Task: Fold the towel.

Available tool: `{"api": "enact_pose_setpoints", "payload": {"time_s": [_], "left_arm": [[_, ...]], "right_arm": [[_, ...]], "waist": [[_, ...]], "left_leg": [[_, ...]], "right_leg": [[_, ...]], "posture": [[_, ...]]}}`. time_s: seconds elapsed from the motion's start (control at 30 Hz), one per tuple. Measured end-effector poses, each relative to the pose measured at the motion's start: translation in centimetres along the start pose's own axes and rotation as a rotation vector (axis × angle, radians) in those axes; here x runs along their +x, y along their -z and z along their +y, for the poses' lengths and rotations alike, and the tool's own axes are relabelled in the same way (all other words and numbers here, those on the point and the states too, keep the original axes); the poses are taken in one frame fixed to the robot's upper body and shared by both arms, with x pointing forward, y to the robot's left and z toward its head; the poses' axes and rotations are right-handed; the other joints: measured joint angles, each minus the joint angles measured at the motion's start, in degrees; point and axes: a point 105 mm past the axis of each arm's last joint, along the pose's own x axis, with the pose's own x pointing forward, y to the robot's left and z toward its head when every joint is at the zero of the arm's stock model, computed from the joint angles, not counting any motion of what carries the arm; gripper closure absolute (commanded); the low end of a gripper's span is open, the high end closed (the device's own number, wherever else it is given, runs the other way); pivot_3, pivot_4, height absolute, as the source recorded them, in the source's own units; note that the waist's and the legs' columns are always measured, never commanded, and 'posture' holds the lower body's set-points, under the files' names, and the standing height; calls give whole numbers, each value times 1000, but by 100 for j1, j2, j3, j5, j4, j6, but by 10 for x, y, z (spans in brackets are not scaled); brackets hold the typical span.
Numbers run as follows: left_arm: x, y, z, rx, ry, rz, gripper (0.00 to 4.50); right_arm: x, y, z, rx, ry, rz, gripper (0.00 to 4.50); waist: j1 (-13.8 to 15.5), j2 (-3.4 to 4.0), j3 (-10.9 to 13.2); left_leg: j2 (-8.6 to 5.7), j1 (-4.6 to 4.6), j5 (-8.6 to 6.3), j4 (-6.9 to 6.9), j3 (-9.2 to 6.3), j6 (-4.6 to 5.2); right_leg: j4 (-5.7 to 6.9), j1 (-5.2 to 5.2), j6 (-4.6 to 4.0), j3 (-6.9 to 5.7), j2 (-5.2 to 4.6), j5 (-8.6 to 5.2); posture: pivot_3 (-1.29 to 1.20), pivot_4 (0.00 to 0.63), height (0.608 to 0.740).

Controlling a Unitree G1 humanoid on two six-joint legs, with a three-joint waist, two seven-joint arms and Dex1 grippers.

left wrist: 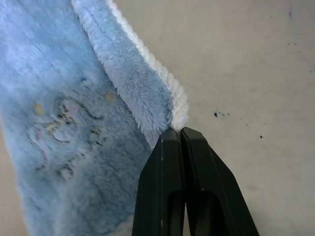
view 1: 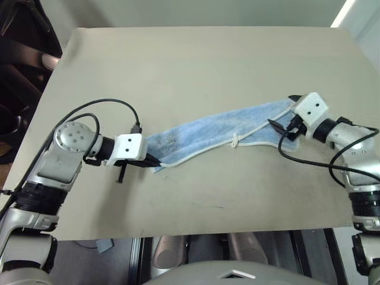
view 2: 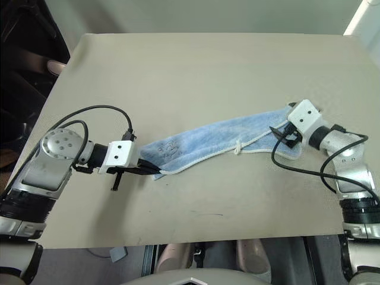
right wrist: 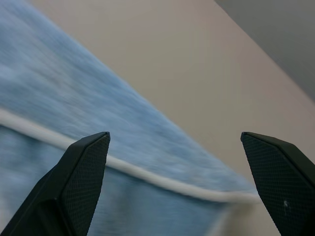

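Light-blue towel point(view 1: 228, 129) stretched left-right, left gripper point(left wrist: 180, 133) pinching its end, right gripper point(right wrist: 174, 142) spread.

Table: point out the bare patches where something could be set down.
The table is bare beyond the towel, up to its far edge, and on the near strip below it. Crowded: the towel's ends, at the left claw and right claw.

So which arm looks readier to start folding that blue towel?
The left. Its gripper is already shut on the towel corner, while the right gripper hangs open over the other end, holding nothing.
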Motion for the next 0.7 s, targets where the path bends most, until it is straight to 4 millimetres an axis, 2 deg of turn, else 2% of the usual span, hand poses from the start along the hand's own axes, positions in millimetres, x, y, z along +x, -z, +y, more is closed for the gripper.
{"api": "enact_pose_setpoints", "payload": {"time_s": [0.1,0.23,0.4,0.6,0.7], "left_arm": [[-3,1,-2,-8,-9,6,4483],[-4,2,-4,-12,-19,8,4483],[-5,2,-7,-17,-34,11,4483],[-5,5,-8,-28,-47,13,4483],[-4,3,-9,-24,-44,12,4483]], "right_arm": [[5,11,-4,-102,-15,42,0],[11,21,1,-205,-64,71,0],[4,30,-17,-350,-82,127,0],[-2,41,-21,-395,-106,165,0],[-2,46,-29,-426,-74,193,0]], "waist": [[11,0,0],[8,1,1],[7,1,1],[-1,1,0],[-11,1,1]], "left_leg": [[1,-22,-8,-1,-1,0],[2,-36,-15,3,0,-3],[3,-40,-14,7,0,-2],[4,-37,-10,15,1,1],[4,-35,-4,18,3,5]], "right_leg": [[7,-24,13,-4,-1,8],[10,-39,14,-5,-1,9],[18,-42,12,-7,-2,9],[35,-43,6,-7,-2,11],[40,-43,1,-7,-2,15]], "posture": [[0,150,735],[0,150,735],[0,150,735],[0,150,735],[0,150,735]]}}
